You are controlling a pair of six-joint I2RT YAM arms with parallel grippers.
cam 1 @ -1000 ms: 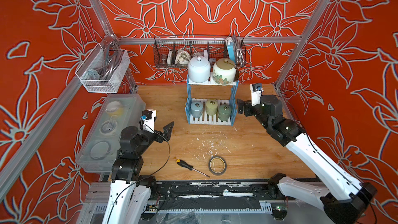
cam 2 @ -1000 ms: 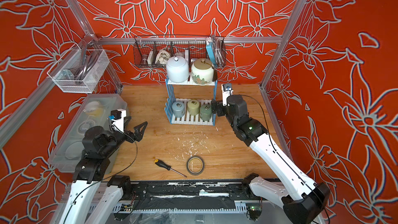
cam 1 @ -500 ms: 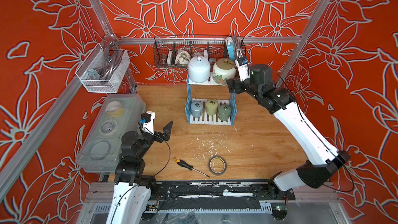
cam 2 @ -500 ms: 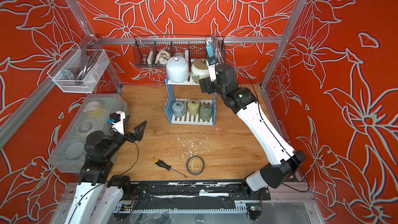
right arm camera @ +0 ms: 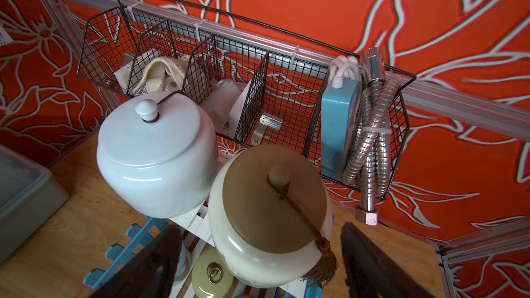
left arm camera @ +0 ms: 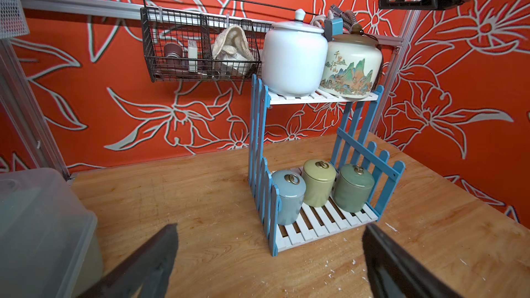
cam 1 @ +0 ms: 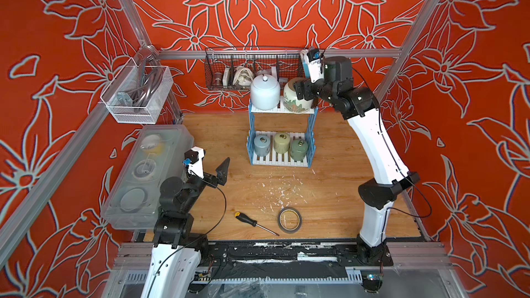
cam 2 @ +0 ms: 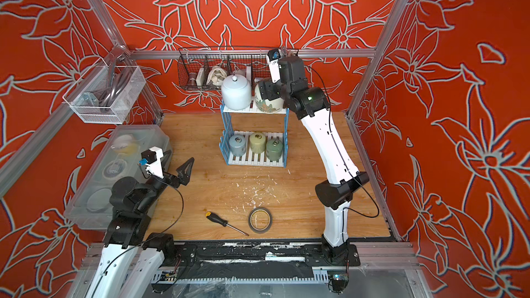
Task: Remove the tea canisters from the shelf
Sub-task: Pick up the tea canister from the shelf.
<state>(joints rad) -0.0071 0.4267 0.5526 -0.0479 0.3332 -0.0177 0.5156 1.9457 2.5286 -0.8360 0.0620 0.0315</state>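
The shelf (cam 1: 282,110) stands at the back of the wooden table in both top views. On its upper board sit the large white tea canister (cam 1: 264,93) and the cream one with an olive lid and tassel (right arm camera: 266,202). Three small canisters stand on the lower board: grey-blue (cam 1: 261,144), yellow-green (cam 1: 281,142), sage green (cam 1: 298,149). My right gripper (right arm camera: 258,256) is open and hangs over the cream canister. Its fingers (right arm camera: 156,259) straddle the canister's sides with gaps. My left gripper (left arm camera: 268,253) is open and empty, high over the table, left of the shelf.
A black wire basket (cam 1: 252,67) hangs on the back wall just behind the top tier. It holds a blue box and a metal hose (right arm camera: 370,144) close to my right gripper. A white mesh basket (cam 1: 137,96), a clear lidded box (cam 1: 149,173), a screwdriver (cam 1: 252,222) and a tape roll (cam 1: 289,219) are around.
My right arm rose from beside the lower tier to the top tier and came over the cream canister, its jaws narrowing a little. The left arm hardly moved.
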